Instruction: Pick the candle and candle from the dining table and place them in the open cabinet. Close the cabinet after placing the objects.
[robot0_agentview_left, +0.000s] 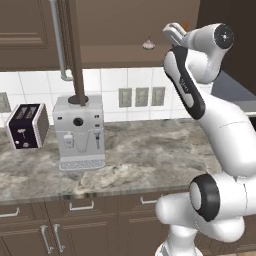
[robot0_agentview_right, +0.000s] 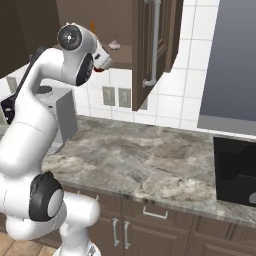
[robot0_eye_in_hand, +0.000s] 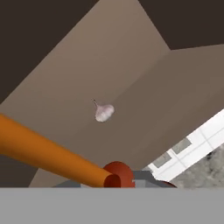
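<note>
My gripper (robot0_agentview_right: 103, 63) is raised at the mouth of the open cabinet (robot0_agentview_left: 125, 27) and is shut on the red holder (robot0_eye_in_hand: 118, 174) of the thin orange candle (robot0_eye_in_hand: 48, 153). The taper's tip (robot0_agentview_right: 92, 25) sticks up behind the wrist, and in the left base view the candle (robot0_agentview_left: 186, 25) peeks past the gripper (robot0_agentview_left: 175, 33). The cabinet's dark brown door (robot0_agentview_left: 75, 50) stands wide open with its silver bar handle (robot0_agentview_left: 57, 40). The other candle and the dining table are out of view.
A small pale bulb-shaped thing (robot0_eye_in_hand: 104, 112) sits on the cabinet shelf ahead of the hand. Below, a marbled stone counter (robot0_agentview_left: 150, 155) carries a white coffee machine (robot0_agentview_left: 79, 131) and a toaster (robot0_agentview_left: 27, 125). A black appliance (robot0_agentview_right: 235, 170) stands at the counter's right.
</note>
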